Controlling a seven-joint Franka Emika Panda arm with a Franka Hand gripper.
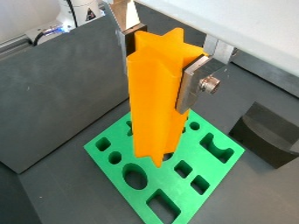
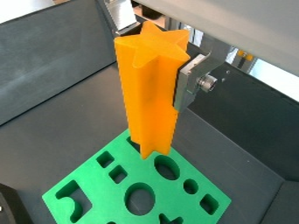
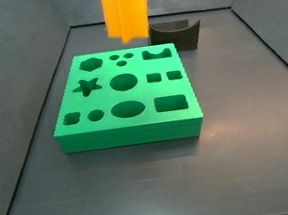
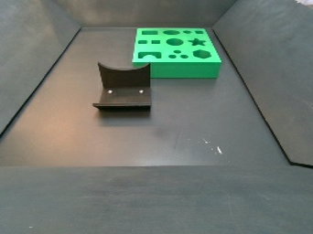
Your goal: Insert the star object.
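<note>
Your hand [image 1: 163, 61] is clamped on the star object [image 1: 156, 96], silver fingers [image 1: 193, 86] pressed to its ridged sides, holding the orange peg upright. Below the hand lies the green block [image 2: 140, 188] with its shaped holes, the peg's lower end hanging clear above it in a side view [image 3: 125, 9]. You'll find no readable writing on anything; the dark curved block [image 3: 177, 32] sits on the table [image 3: 248, 155] beyond the green one.

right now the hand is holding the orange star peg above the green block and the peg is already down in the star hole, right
Not quite. The hand does hold the star peg above the green block, but the star hole is empty, as a side view shows.
</note>
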